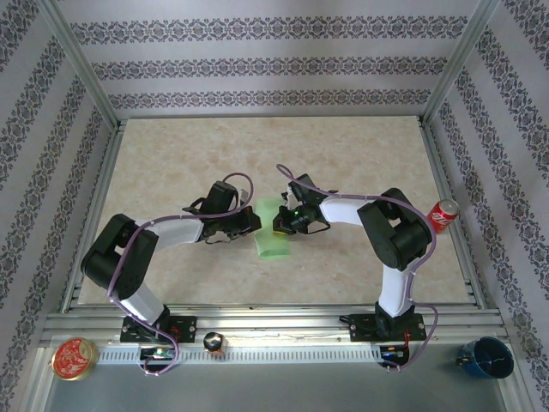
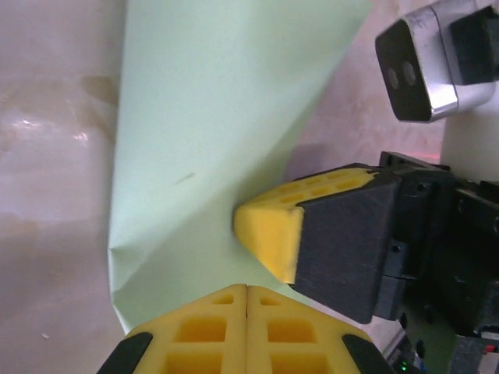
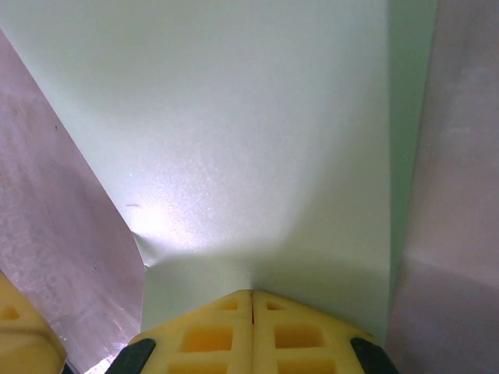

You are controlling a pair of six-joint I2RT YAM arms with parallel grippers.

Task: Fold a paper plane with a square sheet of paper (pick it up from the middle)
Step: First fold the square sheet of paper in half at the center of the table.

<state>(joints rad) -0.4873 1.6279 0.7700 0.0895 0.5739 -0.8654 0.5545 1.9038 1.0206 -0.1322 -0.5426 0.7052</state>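
One sheet of paper is in play, pale green, lying mid-table between the two arms and already narrowed to a folded strip. The left gripper has its yellow pads pressed flat together at the sheet's near edge, with the paper lying below the seam. It looks empty, moving above the sheet. The right gripper has its pads clamped, with a soft crease in the paper leading straight into them.

This stuff looks feather-light, floppy and easy to crumple; note the small dent near the corner in the left wrist view. I'd say any hold belongs along an edge or fold line, taken gently, since a hard tug could tear it or skew the crease.

Off to the sides: one red soda can, one blue cup, one round red tin.
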